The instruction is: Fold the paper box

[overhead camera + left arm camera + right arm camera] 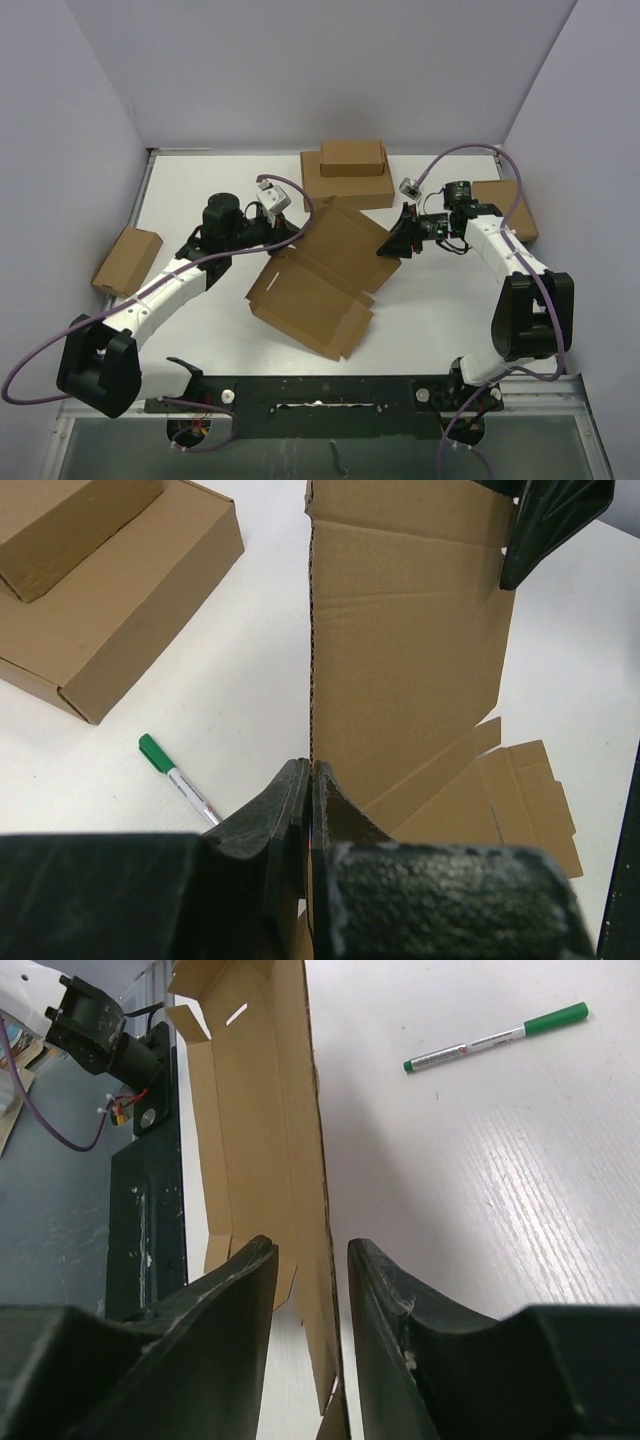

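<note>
The paper box is a flat brown die-cut mailer held unfolded over mid-table, with its far panel lifted upright. My left gripper is shut on that panel's left edge; the left wrist view shows its fingers pressed together on the thin cardboard. My right gripper straddles the panel's opposite edge. In the right wrist view its fingers stand apart with the cardboard edge between them and a gap on both sides. The right fingertips show at the panel's far corner.
A green-capped pen lies on the white table behind the raised panel. Two stacked brown boxes sit at the back centre. One small box lies far left, another behind the right arm.
</note>
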`<action>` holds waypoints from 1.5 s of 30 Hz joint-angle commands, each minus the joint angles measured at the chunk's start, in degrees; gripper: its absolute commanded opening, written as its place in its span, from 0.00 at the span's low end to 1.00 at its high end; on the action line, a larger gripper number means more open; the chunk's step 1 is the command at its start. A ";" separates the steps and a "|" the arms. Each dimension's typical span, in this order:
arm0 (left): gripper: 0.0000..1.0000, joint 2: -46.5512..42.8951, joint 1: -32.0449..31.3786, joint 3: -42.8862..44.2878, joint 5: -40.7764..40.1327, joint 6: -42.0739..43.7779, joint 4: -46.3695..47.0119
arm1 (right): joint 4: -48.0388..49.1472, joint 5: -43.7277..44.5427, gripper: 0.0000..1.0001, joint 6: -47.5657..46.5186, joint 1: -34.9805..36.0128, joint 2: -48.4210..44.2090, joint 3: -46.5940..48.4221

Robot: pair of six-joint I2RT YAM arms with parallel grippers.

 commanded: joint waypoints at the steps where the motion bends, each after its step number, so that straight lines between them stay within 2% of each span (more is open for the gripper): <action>1: 0.00 -3.51 0.22 0.41 -1.30 0.00 4.38 | -1.20 -2.93 0.33 -2.28 -0.28 -0.19 1.91; 14: 0.00 -3.18 0.34 0.48 -1.09 -0.26 4.36 | -3.03 -3.32 0.00 -4.05 -0.21 -0.06 2.54; 22: 0.01 -3.14 0.34 0.60 -2.48 -0.50 3.82 | -3.66 -3.51 0.00 -4.78 -1.01 -0.86 2.94; 26: 0.24 -3.77 0.36 0.58 -5.31 -0.74 3.23 | -6.12 -2.71 0.00 -7.35 -1.97 -1.39 4.07; 30: 0.54 -5.52 0.96 0.57 -11.62 -0.95 1.49 | -10.51 -0.89 0.00 -10.28 -4.15 -1.82 6.15; 35: 0.76 -8.45 2.18 -1.23 -18.12 -1.03 2.64 | -12.84 0.98 0.00 -11.08 -7.77 -2.73 7.54; 39: 0.88 -9.33 3.07 -2.93 -17.86 -2.43 4.68 | -14.42 1.93 0.00 -11.85 -9.95 -3.10 8.57; 45: 0.89 -6.43 4.38 -0.48 -13.84 -6.45 1.80 | -13.76 1.20 0.00 -10.05 -11.99 -3.87 8.71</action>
